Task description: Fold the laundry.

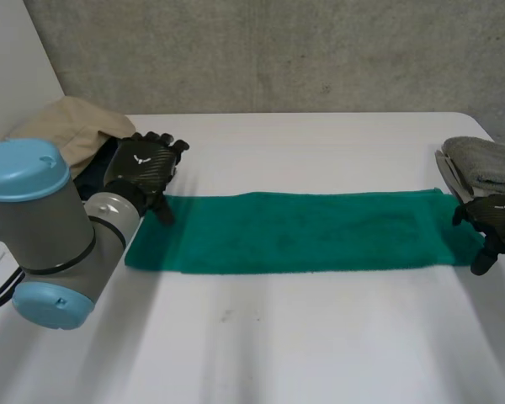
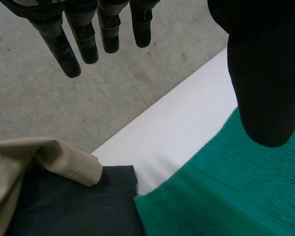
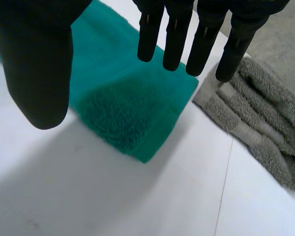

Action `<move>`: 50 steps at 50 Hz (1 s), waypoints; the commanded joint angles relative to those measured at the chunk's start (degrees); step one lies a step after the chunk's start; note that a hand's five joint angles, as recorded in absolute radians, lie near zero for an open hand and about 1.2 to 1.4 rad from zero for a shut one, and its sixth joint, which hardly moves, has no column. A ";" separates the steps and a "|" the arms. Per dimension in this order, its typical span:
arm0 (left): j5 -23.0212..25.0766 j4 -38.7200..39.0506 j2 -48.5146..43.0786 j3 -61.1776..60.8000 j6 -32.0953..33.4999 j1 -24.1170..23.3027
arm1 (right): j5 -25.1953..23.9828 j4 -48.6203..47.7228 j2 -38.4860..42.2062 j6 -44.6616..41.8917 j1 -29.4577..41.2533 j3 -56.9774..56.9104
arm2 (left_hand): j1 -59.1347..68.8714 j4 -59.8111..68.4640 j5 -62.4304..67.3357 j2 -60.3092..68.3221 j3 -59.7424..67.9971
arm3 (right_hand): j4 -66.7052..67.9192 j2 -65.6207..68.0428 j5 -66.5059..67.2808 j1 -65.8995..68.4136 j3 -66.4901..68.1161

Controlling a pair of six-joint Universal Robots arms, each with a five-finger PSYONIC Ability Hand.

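A green towel (image 1: 295, 231) lies flat as a long strip across the white table (image 1: 261, 345). My left hand (image 1: 145, 168) hovers over its left end, fingers (image 2: 83, 39) straight and thumb (image 2: 265, 93) apart, holding nothing; the towel's far left corner (image 2: 152, 201) lies below it. My right hand (image 1: 492, 220) is above the towel's right end (image 3: 137, 108), its fingers (image 3: 174, 34) straight and spread from the thumb (image 3: 39, 73), empty.
A beige cloth (image 1: 71, 126) over a dark garment (image 2: 69, 206) is piled at the table's left, touching the towel's corner. A folded grey towel (image 1: 488, 164) sits at the far right, close to the green towel's end (image 3: 265, 123).
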 commanded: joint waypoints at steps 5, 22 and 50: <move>0.38 1.29 -1.01 -0.07 0.07 -1.07 | -1.00 -10.28 8.29 -0.95 -0.55 -0.13 | -1.41 -1.92 -2.77 -2.20 -2.39 | 11.41 11.94 11.07 11.82 11.71; 0.30 1.38 2.94 -2.09 -0.02 -3.45 | 9.02 -19.34 -0.14 -8.68 -10.73 1.98 | -1.41 -1.92 -2.77 -2.20 -2.39 | 52.92 53.45 52.59 53.33 53.22; 0.30 1.91 6.98 -7.98 -0.02 -2.75 | -7.51 -32.87 13.48 -26.09 46.48 -2.41 | -1.41 -1.92 -2.77 -2.20 -2.39 | 52.92 53.45 52.59 53.33 53.22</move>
